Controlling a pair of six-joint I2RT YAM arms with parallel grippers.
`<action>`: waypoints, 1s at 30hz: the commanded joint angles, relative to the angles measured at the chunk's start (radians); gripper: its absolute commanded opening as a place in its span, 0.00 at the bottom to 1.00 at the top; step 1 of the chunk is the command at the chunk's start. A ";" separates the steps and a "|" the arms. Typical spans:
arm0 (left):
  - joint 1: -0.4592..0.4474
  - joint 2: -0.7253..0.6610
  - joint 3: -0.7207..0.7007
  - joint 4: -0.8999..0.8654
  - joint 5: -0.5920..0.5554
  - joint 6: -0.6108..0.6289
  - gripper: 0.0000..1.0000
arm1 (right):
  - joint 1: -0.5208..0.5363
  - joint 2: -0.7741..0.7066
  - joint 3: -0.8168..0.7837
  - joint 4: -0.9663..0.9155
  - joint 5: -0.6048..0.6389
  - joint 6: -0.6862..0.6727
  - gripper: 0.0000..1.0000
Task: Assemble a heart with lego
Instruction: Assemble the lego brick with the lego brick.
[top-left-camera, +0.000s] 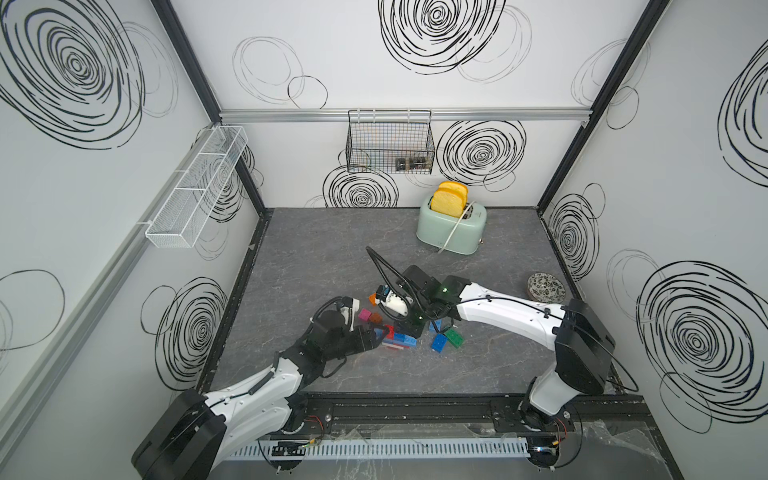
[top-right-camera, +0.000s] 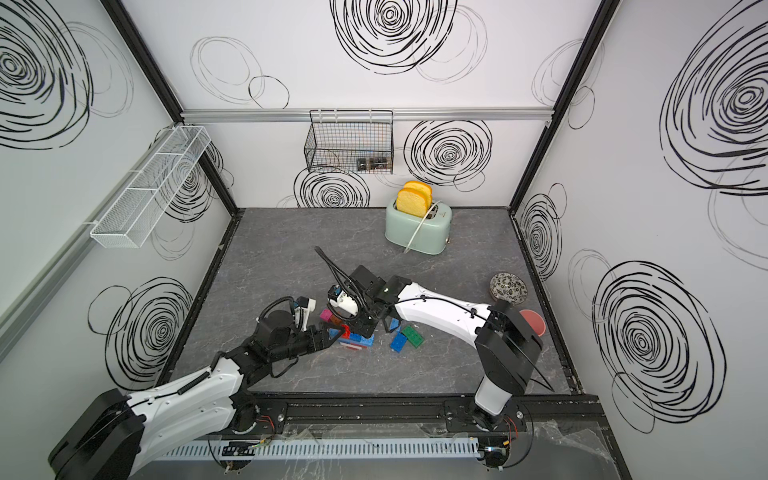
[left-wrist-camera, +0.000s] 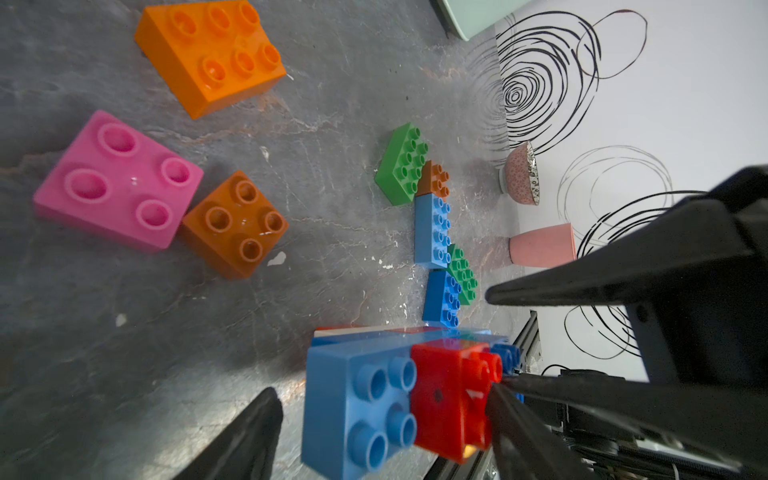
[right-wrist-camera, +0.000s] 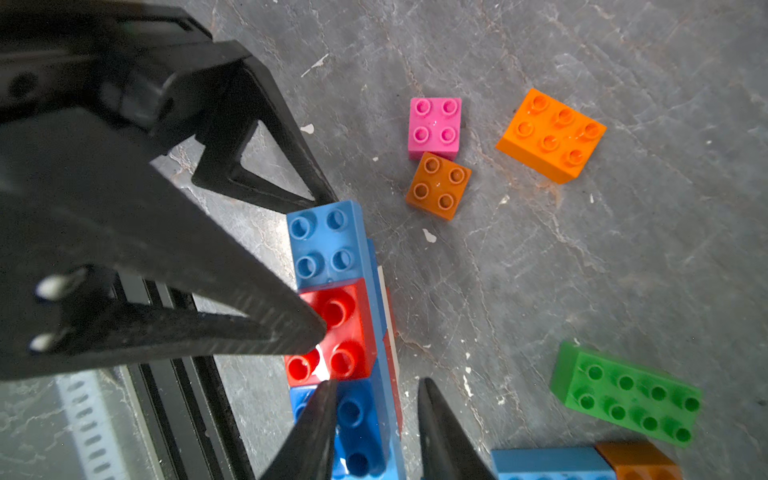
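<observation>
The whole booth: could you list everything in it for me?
table: one, grey marbled, booth floor
lego stack: one, blue-red-white, table's middle
pink brick: one, pink, behind the stack
brown bricks: two, brown, one beside the pink, one by the loose blues
orange brick: one, orange, beyond the pink
green bricks: two, green, right of the stack
loose blue bricks: two, blue, among the greens
toaster: one, mint green, back right
bread slices: two, yellow, in the toaster
bowl: one, patterned, right edge
cup: one, pink, near the bowl
wire basket: one, black, back wall
mesh shelf: one, white, left wall
left pincer: one, black, open astride the stack's top
right pincer: one, black, at the stack's blue end, grip unclear
</observation>
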 joint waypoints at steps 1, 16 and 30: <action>-0.008 -0.002 0.034 -0.035 -0.003 0.003 0.81 | -0.003 -0.001 0.009 -0.042 -0.032 -0.010 0.38; 0.029 -0.019 0.072 -0.052 0.009 0.001 0.83 | -0.019 -0.010 0.076 -0.054 -0.044 -0.032 0.50; 0.139 -0.139 0.071 -0.203 0.028 0.046 0.84 | 0.032 0.017 0.007 -0.051 -0.025 -0.122 0.59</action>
